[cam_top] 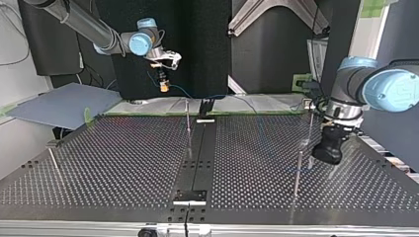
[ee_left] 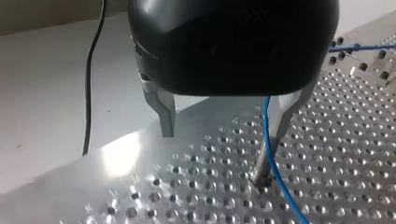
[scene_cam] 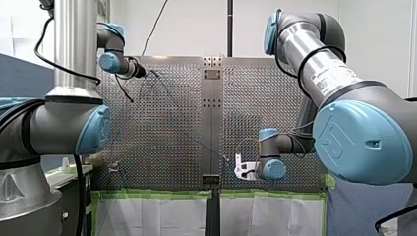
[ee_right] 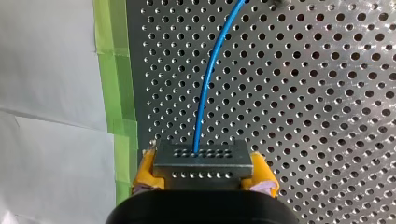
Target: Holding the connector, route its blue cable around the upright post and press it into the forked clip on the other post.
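Closest, front view: our right arm's grey elbow (scene_cam: 364, 142) crowds the perforated metal table (scene_cam: 162, 128). Top view: our black left gripper (cam_top: 327, 150) hangs low by the table's side edge. Left wrist: jaws spread, one thin steel post (ee_left: 262, 163) beside. Right wrist: our right gripper (ee_right: 204, 176) clamps one grey connector (ee_right: 203, 158) by the green-taped edge (ee_right: 112, 70); one blue cable (ee_right: 205, 93) arcs off.

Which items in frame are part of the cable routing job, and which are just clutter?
In the job: connector in my right gripper; blue cable; upright post; my left gripper, open by the post.
Lying about: green tape; black wire; grey sheet.
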